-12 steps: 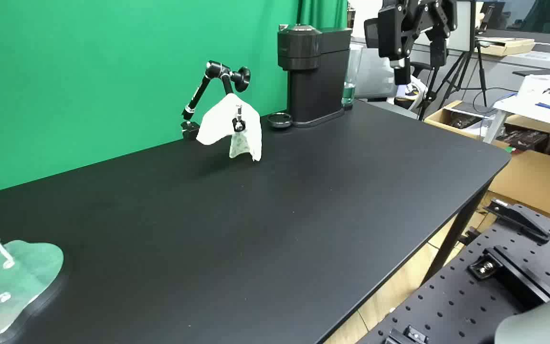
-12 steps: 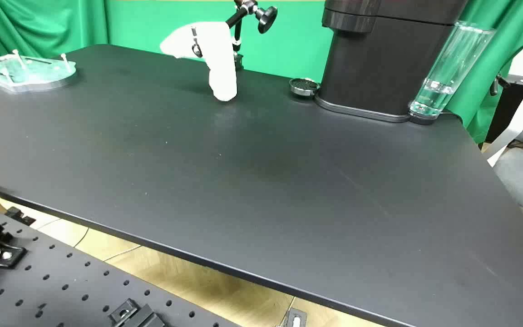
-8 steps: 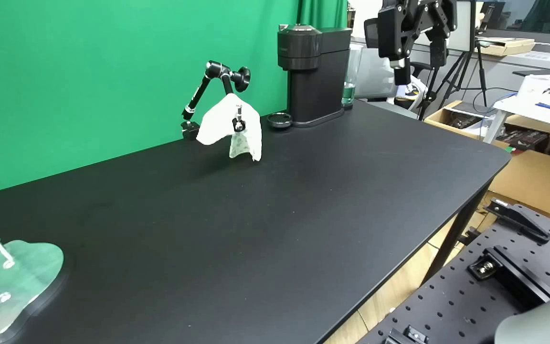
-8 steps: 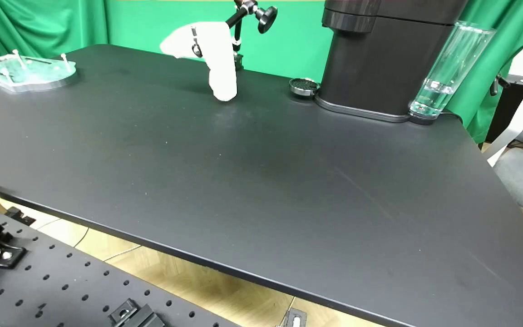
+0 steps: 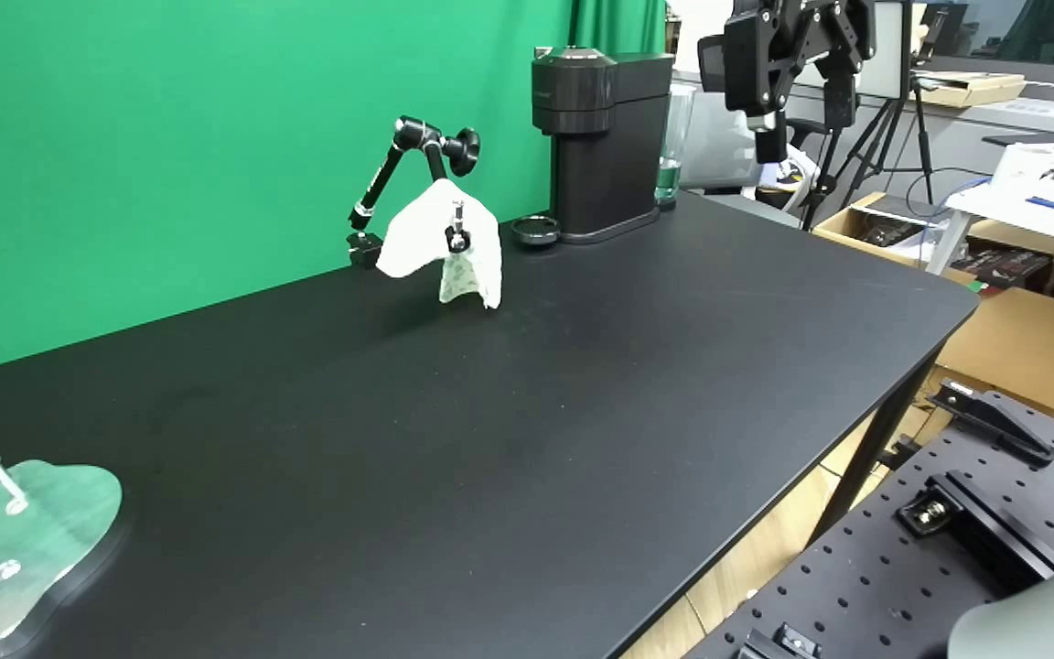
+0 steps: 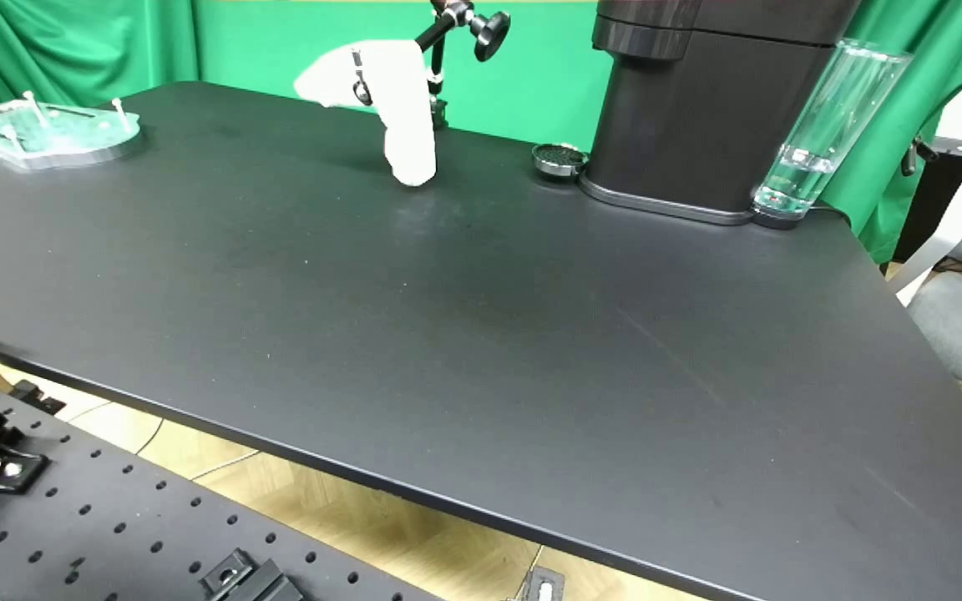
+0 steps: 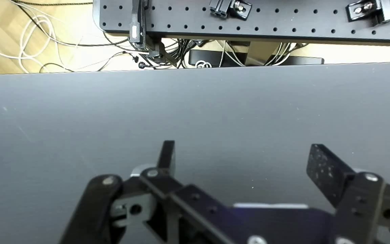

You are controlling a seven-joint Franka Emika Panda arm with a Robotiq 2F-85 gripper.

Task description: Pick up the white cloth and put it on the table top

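The white cloth (image 5: 422, 229) hangs draped over a black jointed stand arm (image 5: 387, 174) at the back of the black table top (image 5: 582, 412). In an exterior view the cloth (image 6: 406, 92) hangs with its lower end near the table surface; I cannot tell whether it touches. A small metal-and-black fitting shows at the cloth's front. My gripper (image 5: 805, 128) is high at the upper right in an exterior view, well apart from the cloth. In the wrist view the gripper (image 7: 242, 150) has its fingers wide apart, with only table top between them. The cloth is out of the wrist view.
A black coffee machine (image 5: 600, 137) with a clear water tank (image 5: 671, 156) stands at the back edge. A small round dish (image 5: 536, 231) lies between it and the cloth. A clear green-tinted plate with white posts (image 6: 72, 133) lies at the far end. A perforated mounting board (image 6: 113, 509) runs beside the table.
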